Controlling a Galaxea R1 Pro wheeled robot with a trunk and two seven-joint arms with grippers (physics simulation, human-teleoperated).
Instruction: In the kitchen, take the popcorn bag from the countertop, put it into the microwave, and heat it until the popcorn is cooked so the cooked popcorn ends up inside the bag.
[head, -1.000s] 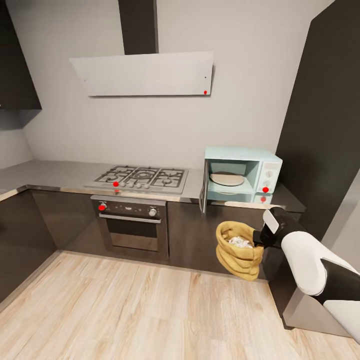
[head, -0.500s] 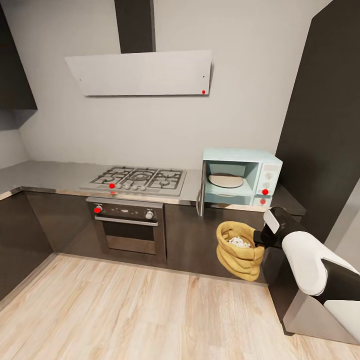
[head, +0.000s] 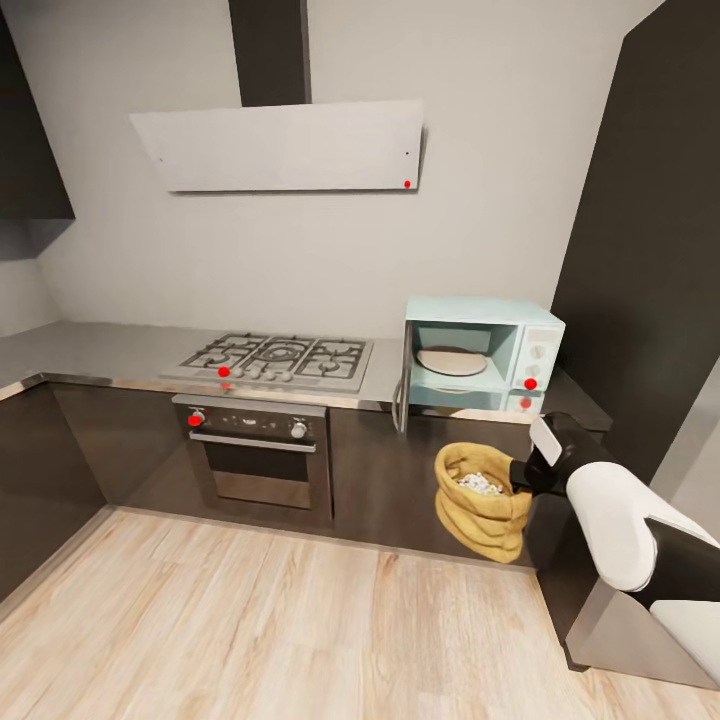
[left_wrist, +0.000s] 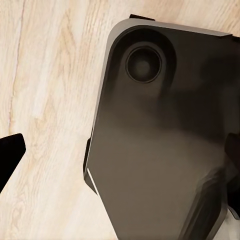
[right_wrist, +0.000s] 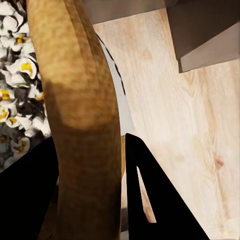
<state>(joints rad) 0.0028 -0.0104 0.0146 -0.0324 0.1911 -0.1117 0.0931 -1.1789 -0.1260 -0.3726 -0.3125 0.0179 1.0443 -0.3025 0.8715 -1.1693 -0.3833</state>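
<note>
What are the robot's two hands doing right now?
Left end effector: open, holding nothing.
Right end effector: closed on the popcorn bag rim.

Head view: high, facing forward and down at the pale mint-blue box microwave (head: 483, 353), mid-distance. Right wrist view: very close along the crumpled golden-brown paper sack (right_wrist: 82, 115), shared with head view (head: 482, 500). Left wrist view: downward, near light wood floor (left_wrist: 45, 100).

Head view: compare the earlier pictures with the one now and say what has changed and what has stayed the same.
From the first picture to the second the whole scene slid a little leftward, so the camera moved. Since then almost nothing changed: the right gripper still clamps the popcorn bag by its rim, below the counter. The microwave door stays open.
</note>
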